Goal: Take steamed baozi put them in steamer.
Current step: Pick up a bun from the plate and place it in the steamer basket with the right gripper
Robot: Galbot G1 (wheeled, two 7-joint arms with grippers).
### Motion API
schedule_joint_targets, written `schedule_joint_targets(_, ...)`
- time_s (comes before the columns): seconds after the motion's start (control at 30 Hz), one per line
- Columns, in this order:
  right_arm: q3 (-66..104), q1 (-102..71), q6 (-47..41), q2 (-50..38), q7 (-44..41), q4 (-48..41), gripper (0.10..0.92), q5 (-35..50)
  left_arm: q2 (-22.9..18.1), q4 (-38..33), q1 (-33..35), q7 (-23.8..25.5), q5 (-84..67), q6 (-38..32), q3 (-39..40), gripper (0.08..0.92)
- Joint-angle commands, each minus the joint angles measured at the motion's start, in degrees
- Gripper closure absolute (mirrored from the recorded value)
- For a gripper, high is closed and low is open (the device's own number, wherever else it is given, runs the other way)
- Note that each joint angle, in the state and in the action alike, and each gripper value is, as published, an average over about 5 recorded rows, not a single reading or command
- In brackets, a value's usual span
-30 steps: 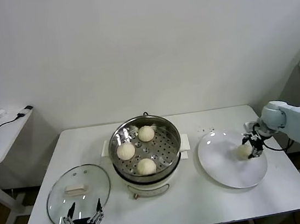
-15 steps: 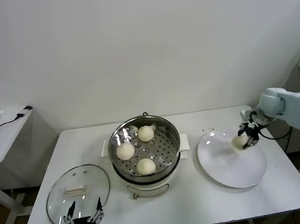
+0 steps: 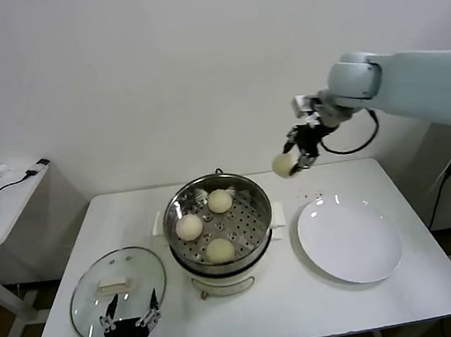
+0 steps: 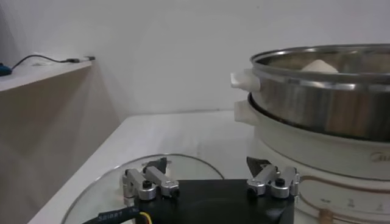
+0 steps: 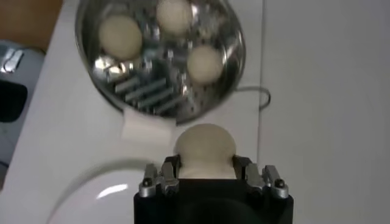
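Observation:
The steel steamer (image 3: 180,205) stands mid-table on its cream base and holds three cream-white baozi (image 3: 189,227) on its perforated tray. My right gripper (image 3: 291,162) is shut on the fourth baozi (image 3: 282,165) and holds it in the air, above the table between the steamer's right rim and the plate. The right wrist view shows that baozi (image 5: 205,149) between the jaws with the steamer (image 5: 97,85) and its three buns below. My left gripper (image 3: 130,325) is open and parked low at the table's front left, over the glass lid.
A flat white plate (image 3: 350,241) lies bare to the right of the steamer. The round glass lid (image 3: 89,299) with white handle lies front left. A side desk (image 3: 2,206) with a mouse and cable stands at far left.
My right gripper lifted the baozi off the plate and carried it up and to the left, toward the steamer. The plate now lies bare. The left arm barely moved.

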Motion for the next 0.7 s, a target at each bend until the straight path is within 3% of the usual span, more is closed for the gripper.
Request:
schedule_joint_targets(0.03,-2.88,0.97,-8.05,13.85,7.8,6.49,0.434,12.02,-0.08,-0.37,-0.15,0.02,0.03,0.27,0.07,0.177)
schedule_joint_targets(0.3,-1.22,-9.5,-9.99,16.09,10.04,0.92,0.433,6.21,-0.39,-0.95,0.32,0.0,0.01,0.35,-0.03,0.177)
schedule_joint_targets(0.7,-1.45,-14.9,-9.41,14.79,10.62,-0.8,0.437,-0.1,-0.61,-0.11,0.18,0.02,0.3,0.26,0.22,0.177)
